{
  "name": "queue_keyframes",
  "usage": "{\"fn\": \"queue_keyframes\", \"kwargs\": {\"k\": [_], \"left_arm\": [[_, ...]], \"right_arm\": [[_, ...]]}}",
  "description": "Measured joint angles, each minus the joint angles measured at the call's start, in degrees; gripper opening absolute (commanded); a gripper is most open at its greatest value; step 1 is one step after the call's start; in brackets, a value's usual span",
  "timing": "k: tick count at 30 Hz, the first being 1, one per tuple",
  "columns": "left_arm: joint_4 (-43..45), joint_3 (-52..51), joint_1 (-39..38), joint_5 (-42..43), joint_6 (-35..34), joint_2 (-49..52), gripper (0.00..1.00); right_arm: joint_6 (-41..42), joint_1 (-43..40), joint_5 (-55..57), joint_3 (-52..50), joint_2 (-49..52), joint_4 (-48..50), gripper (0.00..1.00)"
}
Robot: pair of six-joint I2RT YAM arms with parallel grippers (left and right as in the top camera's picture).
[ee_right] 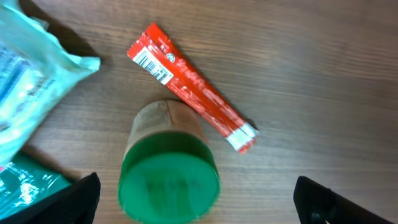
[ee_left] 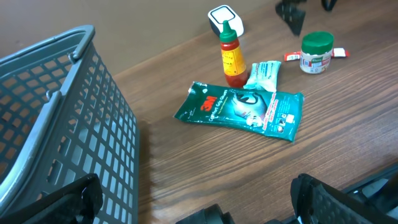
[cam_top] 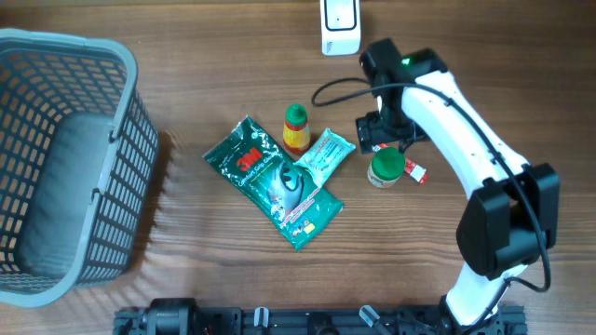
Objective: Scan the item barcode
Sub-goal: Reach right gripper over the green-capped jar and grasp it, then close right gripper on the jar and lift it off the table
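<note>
Jar (ee_right: 169, 168) stands right of centre on the tabletop (ee_right: 323, 74), sachet (ee_right: 193, 84) just beside it, upper right. Likely best to drop straight down, straddle the jar below its lid and miss the sachet. Right pincer (ee_right: 199, 200) hangs above the jar, fingers wide apart, touching nothing; left pincer (ee_left: 199, 202) likewise wide, empty.

A: Surface?
B: Brown wooden table (cam_top: 186, 37), grain running 9 to 3 o'clock in the overhead view, visible in every frame.
A: Light?
B: Soft, even; grid shadow off the grey basket (cam_top: 140, 167) falls toward 3 o'clock.
</note>
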Motion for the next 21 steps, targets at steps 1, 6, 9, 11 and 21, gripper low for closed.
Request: {"fn": "queue_keyframes", "kwargs": {"k": [1, 6, 9, 11, 21], "left_arm": [[0.0, 0.0, 0.0, 0.0, 0.0, 0.0, 1.0], [0.0, 0.0, 0.0, 0.0, 0.0, 0.0, 1.0], [0.0, 0.0, 0.0, 0.0, 0.0, 0.0, 1.0], [0.0, 0.0, 0.0, 0.0, 0.0, 0.0, 1.0], [0.0, 0.0, 0.0, 0.0, 0.0, 0.0, 1.0]], "right_arm": [[1.9, 0.0, 0.2, 2.3, 0.0, -2.2, 1.0], [27.3, 0.0, -1.2, 6.6, 0.0, -8.4, 1.0], [51.7, 0.0, -4.7, 6.3, 0.0, -8.6, 1.0], [65.7, 0.0, -5.9, 5.0, 0.0, -8.2, 1.0], [88.0, 0.0, -8.9, -6.1, 0.0, 1.1, 1.0]]}}
